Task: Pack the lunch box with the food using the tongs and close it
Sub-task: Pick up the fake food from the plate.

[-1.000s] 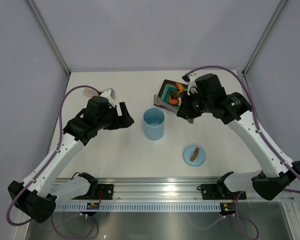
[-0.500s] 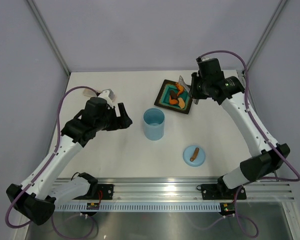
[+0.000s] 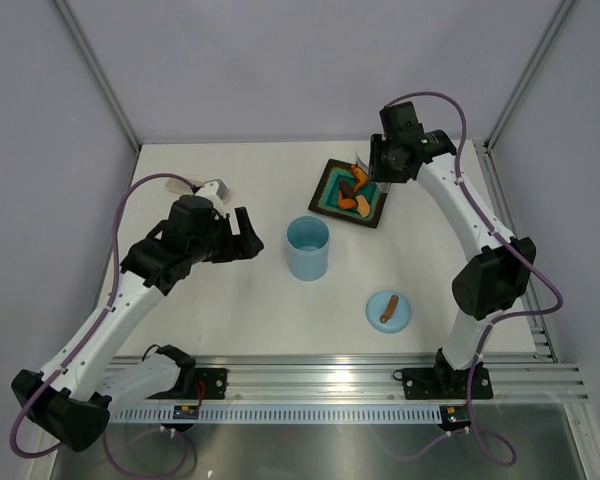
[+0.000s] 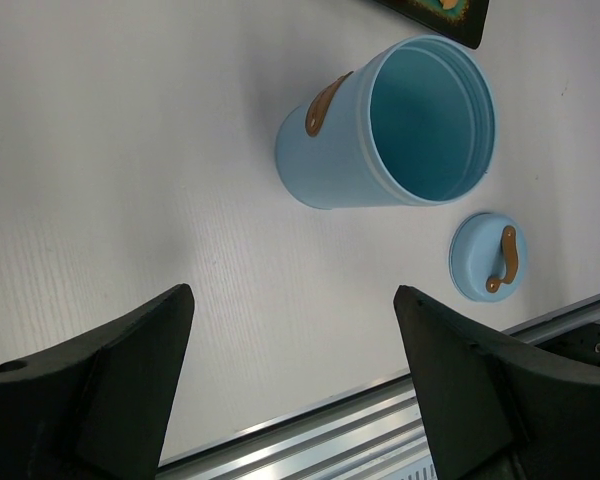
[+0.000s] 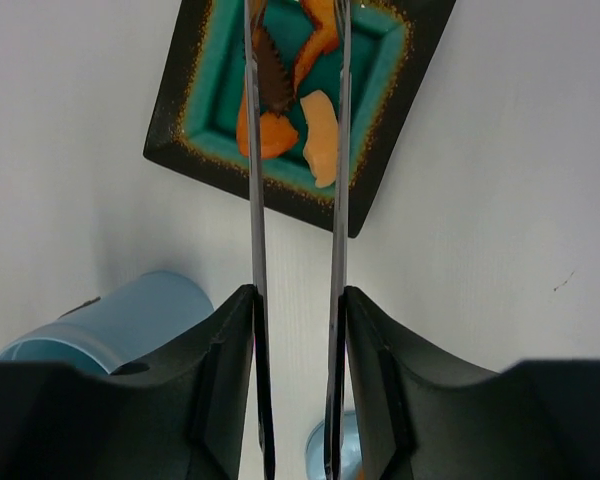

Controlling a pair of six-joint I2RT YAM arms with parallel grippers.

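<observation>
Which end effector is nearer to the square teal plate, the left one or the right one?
Right. The right end effector hangs over the plate at its far corner, holding the tongs; the left end effector is just left of the lunch box.

Your arms are sitting to either side of the lunch box [image 3: 308, 248].
Your left gripper [image 3: 248, 232] is hanging just left of it, jaws spread wide with nothing between them. Your right arm is reaching past its far right side, elbow raised, and the right gripper [image 3: 377, 172] is pinching the tongs [image 5: 252, 220] between its fingers.
</observation>
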